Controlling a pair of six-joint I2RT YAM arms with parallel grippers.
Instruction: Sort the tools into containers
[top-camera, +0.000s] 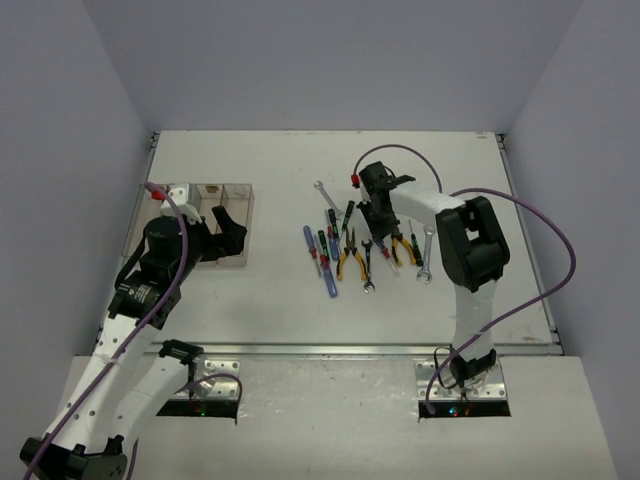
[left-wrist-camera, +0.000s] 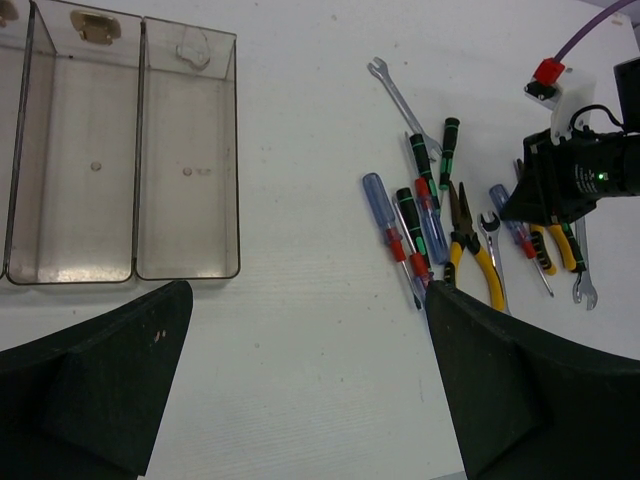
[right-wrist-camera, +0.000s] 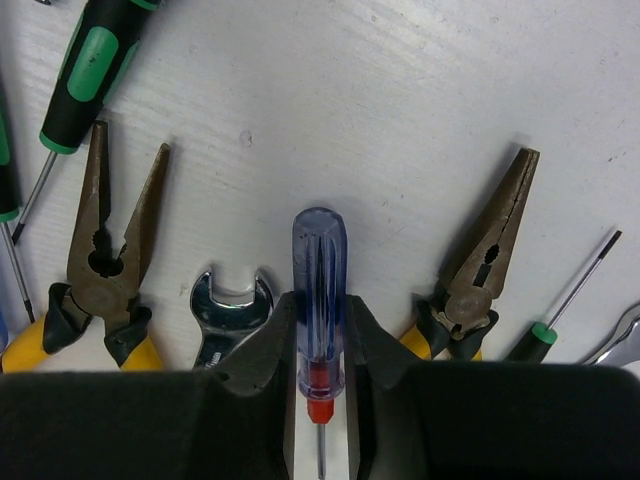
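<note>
Between pads of right gripper (right-wrist-camera: 318, 350): blue screwdriver (right-wrist-camera: 320, 270), pinched near collar, lying among tools (left-wrist-camera: 470, 250). I fear handle pivoting on lift, finger snagging wrench (right-wrist-camera: 232, 310) at 9 o'clock. Farther at 9 o'clock: containers (left-wrist-camera: 140, 150); left gripper (left-wrist-camera: 308, 295) wide, empty.

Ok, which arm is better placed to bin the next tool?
Right. The right gripper is closed around the blue-handled screwdriver; the left gripper hangs open and empty near the containers.
</note>
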